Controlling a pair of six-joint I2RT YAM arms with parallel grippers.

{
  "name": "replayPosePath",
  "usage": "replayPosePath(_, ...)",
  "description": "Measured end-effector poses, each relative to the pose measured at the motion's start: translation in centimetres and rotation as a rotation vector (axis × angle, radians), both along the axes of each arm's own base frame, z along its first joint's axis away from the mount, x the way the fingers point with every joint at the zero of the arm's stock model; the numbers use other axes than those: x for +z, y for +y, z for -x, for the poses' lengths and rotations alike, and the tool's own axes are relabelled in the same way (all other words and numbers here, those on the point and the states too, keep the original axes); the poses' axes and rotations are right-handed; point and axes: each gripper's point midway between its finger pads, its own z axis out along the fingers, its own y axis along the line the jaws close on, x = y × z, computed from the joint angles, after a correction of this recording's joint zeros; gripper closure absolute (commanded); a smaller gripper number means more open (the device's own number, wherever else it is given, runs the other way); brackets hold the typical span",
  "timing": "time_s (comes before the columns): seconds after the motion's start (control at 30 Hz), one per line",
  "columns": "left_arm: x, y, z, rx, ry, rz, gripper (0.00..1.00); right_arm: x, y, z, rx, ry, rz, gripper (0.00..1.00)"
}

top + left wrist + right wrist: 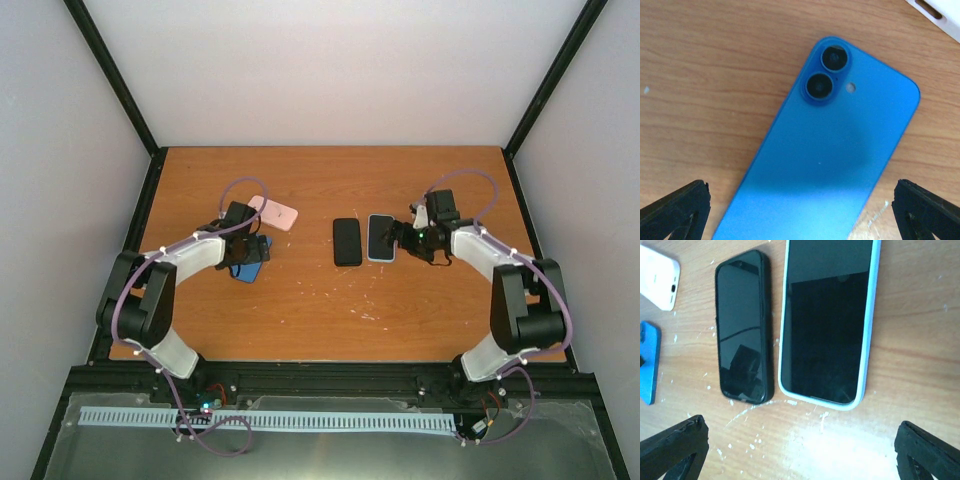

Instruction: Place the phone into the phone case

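A blue phone point(830, 150) lies back up on the wooden table, its two camera lenses towards the far side. My left gripper point(800, 220) is open and hovers just above it, with one finger point(675, 210) on each side of the phone's lower half. In the top view the left gripper point(254, 250) covers most of the blue phone point(246, 271). A pinkish-white phone case point(275, 213) lies just beyond it, and its corner shows in the left wrist view point(940, 15). My right gripper point(405, 238) is open and empty.
A black phone point(742, 330) and a phone in a light blue case point(827, 320) lie screen up, side by side, just ahead of my right gripper point(800, 455). They sit at the table's middle point(347, 241), point(380, 238). White scuff marks dot the table.
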Motion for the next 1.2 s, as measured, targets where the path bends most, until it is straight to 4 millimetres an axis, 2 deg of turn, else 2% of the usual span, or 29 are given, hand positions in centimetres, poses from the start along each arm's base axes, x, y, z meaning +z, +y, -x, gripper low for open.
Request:
replayPosePath(0.17,-0.9,-0.3,-1.1,-0.054,0.011,-0.028,0.0,1.1,0.1,1.7,-0.001,-0.023,-0.033,0.0)
replayPosePath(0.37,-1.8,-1.0,-1.6,-0.102,0.03,-0.024,0.01,3.2,0.3,1.9,0.004,-0.08,-0.06,0.0)
replayPosePath(0.63,-1.8,-2.2,-2.1,-0.139,0.04,0.025,0.02,3.3,0.3,2.6,0.001,-0.084,-0.071,0.0)
replayPosePath(0.87,-1.6,-3.5,-1.8,-0.169,0.056,0.092,0.14,4.3,0.3,3.0,-0.004,-0.113,-0.085,0.0)
replayPosePath(0.97,-1.4,-4.6,-1.5,-0.189,0.067,0.15,0.16,4.6,0.3,3.1,-0.007,-0.123,-0.088,0.0)
replayPosePath(1.1,-1.1,-6.6,-0.4,-0.225,0.095,0.224,0.16,4.3,0.2,3.3,-0.012,-0.116,-0.091,0.0)
replayPosePath(1.2,-0.9,-8.0,0.7,-0.255,0.123,0.253,0.07,4.1,0.2,3.4,-0.014,-0.111,-0.093,0.0)
